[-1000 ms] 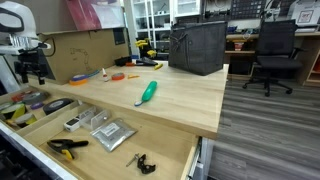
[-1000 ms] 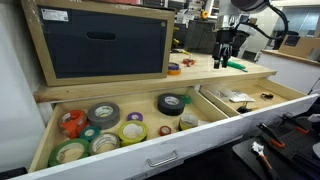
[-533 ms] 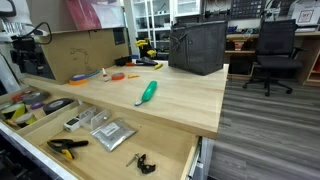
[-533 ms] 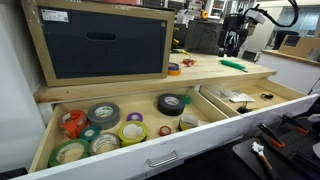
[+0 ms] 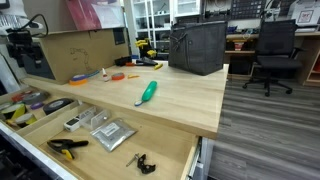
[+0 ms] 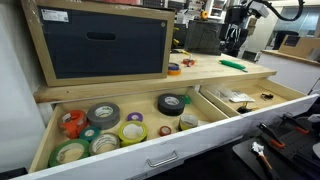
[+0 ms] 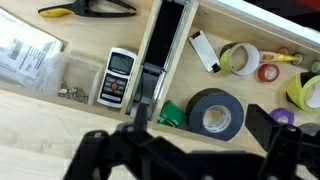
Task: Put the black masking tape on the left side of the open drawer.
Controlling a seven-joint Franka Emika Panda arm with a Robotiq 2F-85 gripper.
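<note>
Hanging high over one end of the table [image 5: 170, 100], the gripper [image 5: 22, 48] is well apart from everything on the wood. In the wrist view the gripper [image 7: 182, 138] shows as a dark shape along the bottom, its jaws spread wide with nothing between them.

The open drawer [image 6: 120, 162] juts out from under the table's front edge, split by a divider [image 7: 165, 50] into two compartments. The black masking tape [image 6: 172, 102] lies flat in the compartment crowded with coloured rolls, at its back, close under the table's front edge and near the divider. From the wrist camera the black masking tape [image 7: 216, 112] sits just beside the divider, with a yellow tape roll [image 7: 238, 58] near it.

Across the divider lie a digital gauge [image 7: 117, 75] and yellow-handled pliers [image 7: 85, 8]; the pliers [image 5: 67, 147] also show in an exterior view.

A green-handled tool [image 5: 147, 92] rests on the table top, near its middle.
</note>
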